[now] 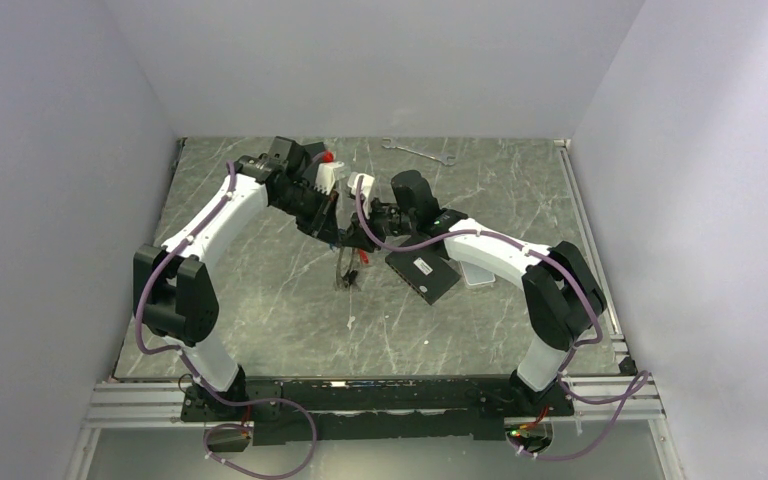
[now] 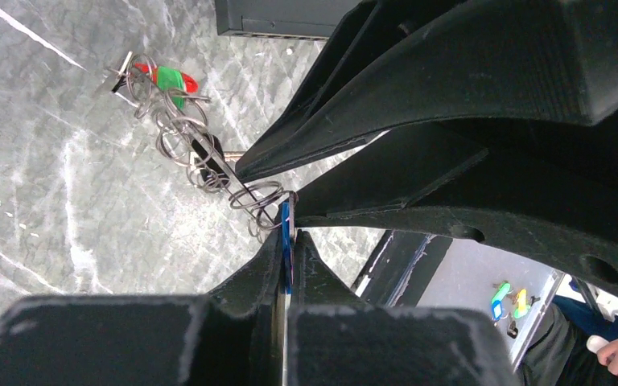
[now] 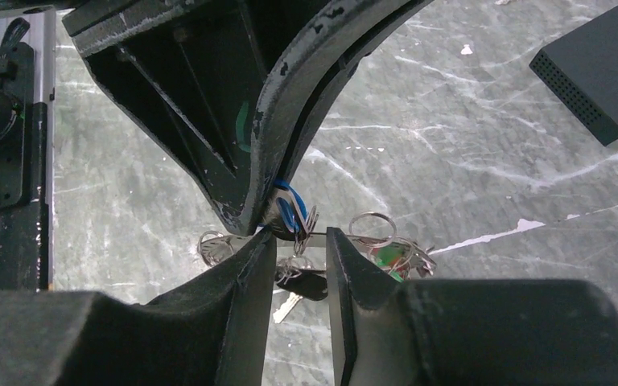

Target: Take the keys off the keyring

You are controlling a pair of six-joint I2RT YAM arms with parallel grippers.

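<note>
The keyring [image 1: 345, 272] hangs as a bundle of grey wire loops between my two grippers, above the table. My left gripper [image 2: 287, 241] is shut on a blue key [image 2: 287, 229] that sits on the ring. The ring's loops [image 2: 183, 141] trail away to a red and green key [image 2: 169, 79]. My right gripper [image 3: 302, 245] is open, its fingers [image 3: 245, 273] either side of the ring's thin wire [image 3: 315, 235], right below the left fingertips. A dark key [image 3: 304, 283] hangs between them. The blue key [image 3: 290, 211] and green and red keys [image 3: 386, 259] also show there.
A flat black box [image 1: 422, 272] lies right of the ring, under the right arm; it also shows in the right wrist view [image 3: 603, 72]. A silver wrench [image 1: 418, 151] lies at the back. A dark object lies behind the left gripper. The marbled table [image 1: 260, 300] has walls around it.
</note>
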